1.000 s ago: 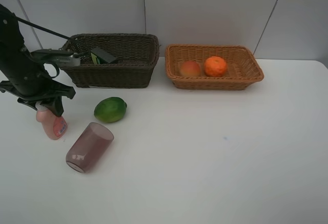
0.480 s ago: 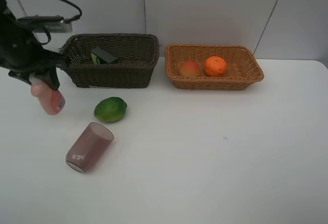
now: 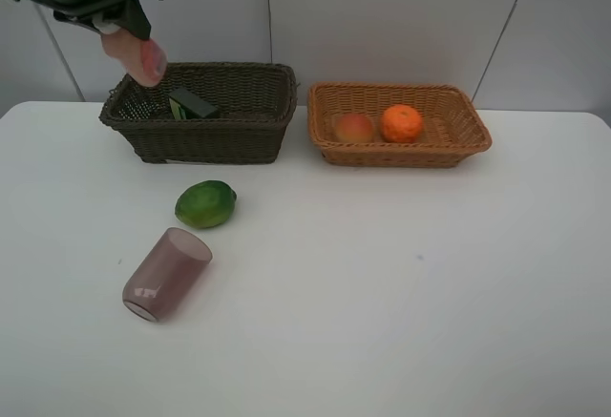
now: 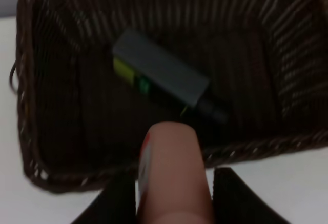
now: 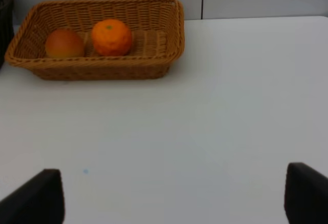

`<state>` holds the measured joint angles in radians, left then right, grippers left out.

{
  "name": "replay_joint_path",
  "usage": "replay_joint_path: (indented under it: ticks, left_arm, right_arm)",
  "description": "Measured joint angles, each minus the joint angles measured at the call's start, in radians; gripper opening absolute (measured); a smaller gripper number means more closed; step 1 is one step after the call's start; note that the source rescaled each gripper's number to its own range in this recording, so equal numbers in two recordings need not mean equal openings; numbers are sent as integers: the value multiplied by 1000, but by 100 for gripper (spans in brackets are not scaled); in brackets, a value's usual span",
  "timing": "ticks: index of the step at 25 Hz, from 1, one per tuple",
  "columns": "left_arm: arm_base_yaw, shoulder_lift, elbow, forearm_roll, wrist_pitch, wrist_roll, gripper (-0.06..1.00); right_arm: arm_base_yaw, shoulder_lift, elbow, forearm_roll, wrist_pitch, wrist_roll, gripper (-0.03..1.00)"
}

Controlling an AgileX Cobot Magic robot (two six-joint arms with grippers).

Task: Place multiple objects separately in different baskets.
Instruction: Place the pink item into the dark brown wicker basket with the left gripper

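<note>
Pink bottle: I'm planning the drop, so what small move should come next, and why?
Probably shift it a little further over the dark basket, then lower: the left gripper holds the pink bottle above the basket's rim, not yet over its floor.

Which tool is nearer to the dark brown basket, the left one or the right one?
Left. The left tool holds the pink bottle above the dark basket's left end; the right tool, open, hangs over the table in front of the tan basket.
</note>
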<state>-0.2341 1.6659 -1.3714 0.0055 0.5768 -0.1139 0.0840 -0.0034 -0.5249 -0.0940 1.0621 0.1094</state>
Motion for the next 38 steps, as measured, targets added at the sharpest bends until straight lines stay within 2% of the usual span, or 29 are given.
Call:
replay_joint_path:
  ticks: [9,19,33,34,35,38]
  left_arm:
    - [-127,115,0,-6,-278,0,1]
    - [-132,320,0,15,-450,0,1]
    - [-132,409,0,15,-516,0,1]
    - [-132,409,0,15,-517,0,5]
    - [-132,409,0,15,-520,0,15]
    - [-136,409,0,11,-530,-1,66]
  right_arm:
    - [0,0,0,-1,0,0,79]
    - [0,0,0,-1,0,0,79]
    - [0,0,0,-1,0,0,79]
    - [0,0,0,-1,0,0,79]
    - [0,0,0,-1,0,0,79]
    - [0,0,0,-1,0,0,79]
